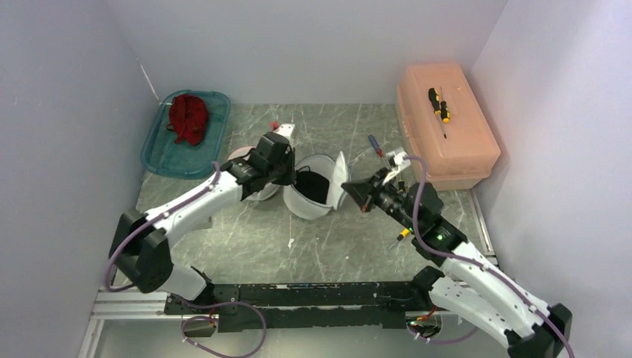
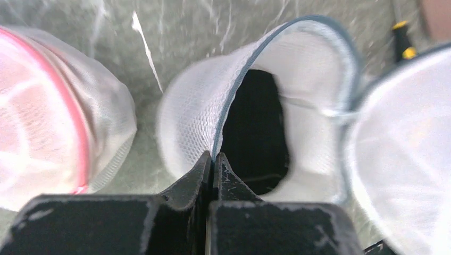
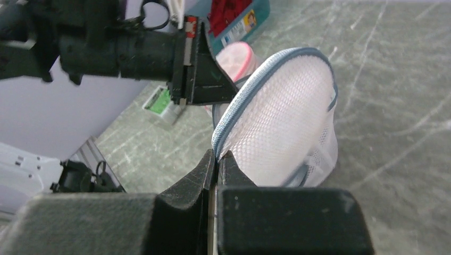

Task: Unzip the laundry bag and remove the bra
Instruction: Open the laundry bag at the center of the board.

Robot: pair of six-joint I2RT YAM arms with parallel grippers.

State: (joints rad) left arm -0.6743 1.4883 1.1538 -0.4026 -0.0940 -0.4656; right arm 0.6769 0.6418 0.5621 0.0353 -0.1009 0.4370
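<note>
The white mesh laundry bag (image 1: 304, 206) with blue-grey zip trim stands unzipped mid-table, its two halves spread apart. The black bra (image 1: 315, 186) lies inside it, also seen as a dark mass, the bra (image 2: 258, 133), in the left wrist view. My left gripper (image 1: 288, 168) is shut on the blue rim of one half of the laundry bag (image 2: 191, 117), its tips at the left gripper (image 2: 213, 157). My right gripper (image 1: 352, 191) is shut on the rim of the other half of the laundry bag (image 3: 282, 122), pinching at the right gripper (image 3: 217, 155).
A second mesh bag with pink trim (image 2: 42, 117) lies just left of the open one. A teal tray (image 1: 160, 153) holding a red item sits back left. An orange toolbox (image 1: 447, 138) stands back right. Screwdrivers lie near my right arm (image 1: 376, 145).
</note>
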